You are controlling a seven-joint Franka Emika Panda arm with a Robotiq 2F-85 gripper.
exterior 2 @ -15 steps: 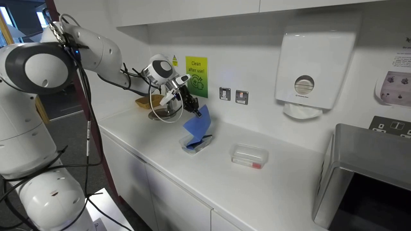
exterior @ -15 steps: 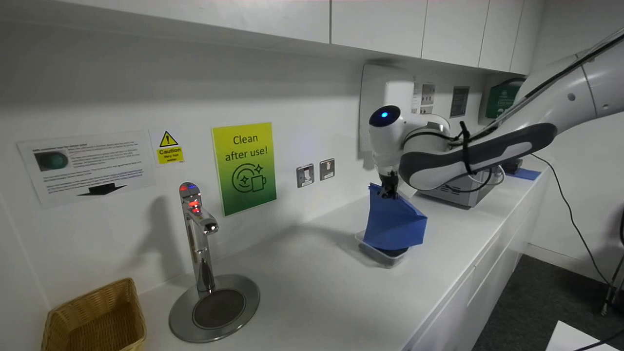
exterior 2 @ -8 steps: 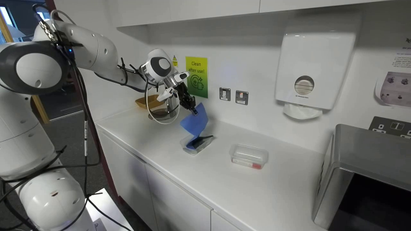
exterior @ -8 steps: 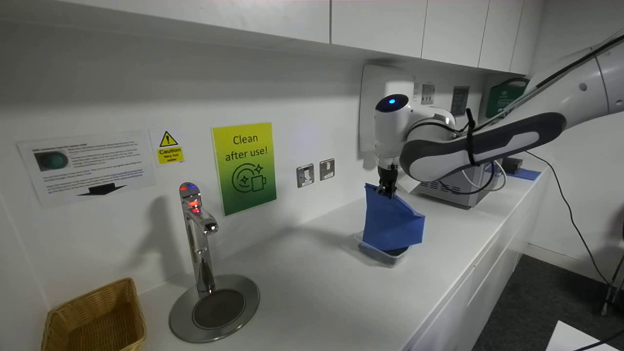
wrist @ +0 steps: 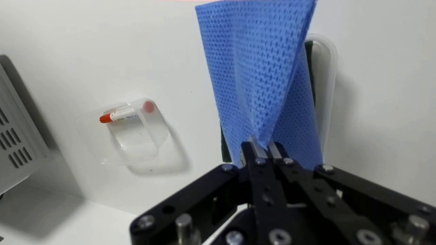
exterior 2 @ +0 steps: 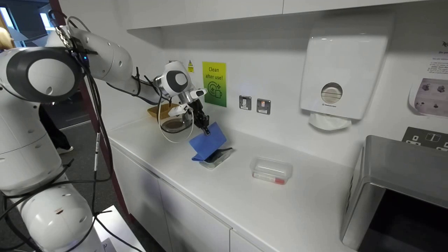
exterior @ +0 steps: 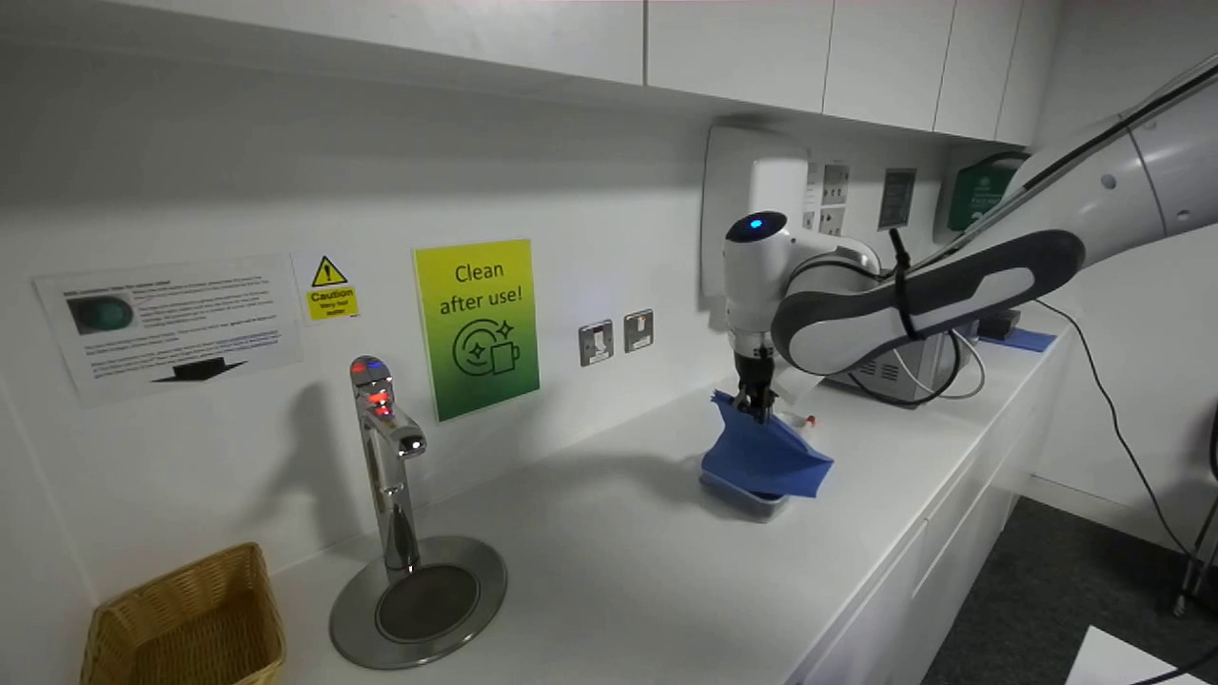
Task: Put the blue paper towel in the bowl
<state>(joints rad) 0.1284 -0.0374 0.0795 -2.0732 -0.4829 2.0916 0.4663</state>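
Over the white worktop (exterior: 590,580), the towel (wrist: 255,68) is held above and partly beyond the bowl (exterior: 742,502), a ridge of it pinched by the hand (wrist: 265,147), and, being probably light, limp and hard to damage, it is best gripped near an edge.

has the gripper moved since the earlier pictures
Yes, downward: in both exterior views the gripper, holding the blue paper towel, now sits lower relative to the fixed green and yellow poster on the wall.
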